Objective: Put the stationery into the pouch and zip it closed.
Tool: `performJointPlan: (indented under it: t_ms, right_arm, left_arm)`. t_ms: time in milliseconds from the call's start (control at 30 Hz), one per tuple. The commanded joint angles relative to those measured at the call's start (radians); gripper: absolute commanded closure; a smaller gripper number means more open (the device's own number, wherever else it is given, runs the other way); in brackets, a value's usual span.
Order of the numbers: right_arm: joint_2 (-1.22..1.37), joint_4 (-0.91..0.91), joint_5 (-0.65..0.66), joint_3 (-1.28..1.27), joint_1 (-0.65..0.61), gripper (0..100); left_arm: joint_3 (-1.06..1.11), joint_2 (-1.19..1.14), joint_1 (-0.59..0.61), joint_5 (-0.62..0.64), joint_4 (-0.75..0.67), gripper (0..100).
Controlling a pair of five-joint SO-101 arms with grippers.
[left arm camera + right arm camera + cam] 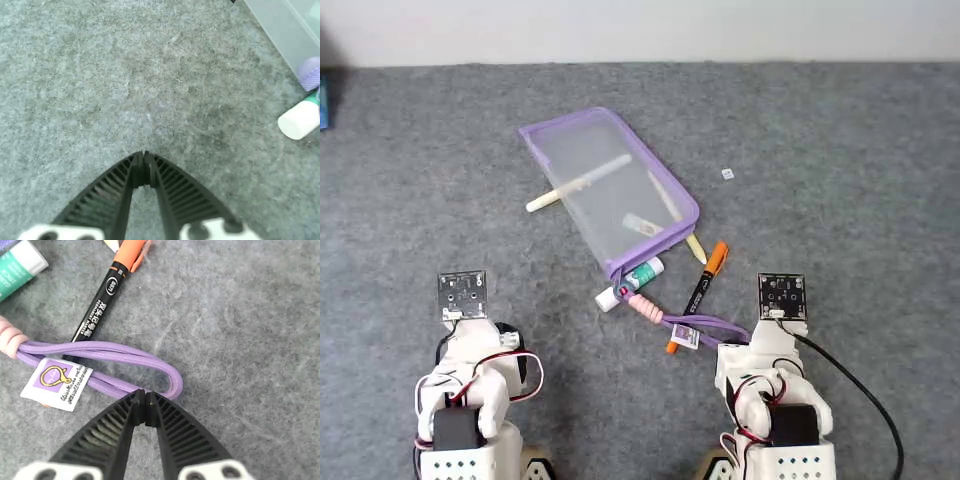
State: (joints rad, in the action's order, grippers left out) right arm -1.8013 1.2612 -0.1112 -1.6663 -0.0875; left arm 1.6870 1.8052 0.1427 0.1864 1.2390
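Right wrist view up close: the right gripper has its jaws pressed together, tips sitting right over the near bend of the purple cord loop with its paper tag. Doesn't look like any cord is actually pinched. Left gripper is closed up tight too, over bare grey mat. Just past the loop lies the orange-and-black marker, then the pink beads of the zip pull and the green-and-white glue stick at the pouch mouth. My guess is loading is barely started, so I'd spread the right jaws, take the marker around its middle, and have the left arm pin the pouch so it doesn't slide, feeding in along its length. The pouch lies flat mid-table, mouth toward the arms. Through its clear wall I see a long cream stick poking out one side, a second stick poking out by the mouth, and a small pale block. Inside or underneath, can't say.
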Motion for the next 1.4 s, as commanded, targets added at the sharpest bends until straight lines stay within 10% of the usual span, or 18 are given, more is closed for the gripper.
performJointPlan:
  t_ms: [0, 1067, 1367]
  right_arm:
    - [-0.013, -0.005, 0.009, -0.017, 0.005, 99.0]
    - [-0.007, -0.035, 0.118, 0.215, -0.061, 99.1]
    - [0.484, 0.01, 0.203, 0.514, -0.17, 99.1]
  left_arm:
    - [-0.005, 0.012, 0.003, 0.005, 0.003, 99]
    - [-0.005, 0.012, 0.003, 0.005, 0.003, 99]
    - [-0.005, 0.012, 0.003, 0.005, 0.003, 99]
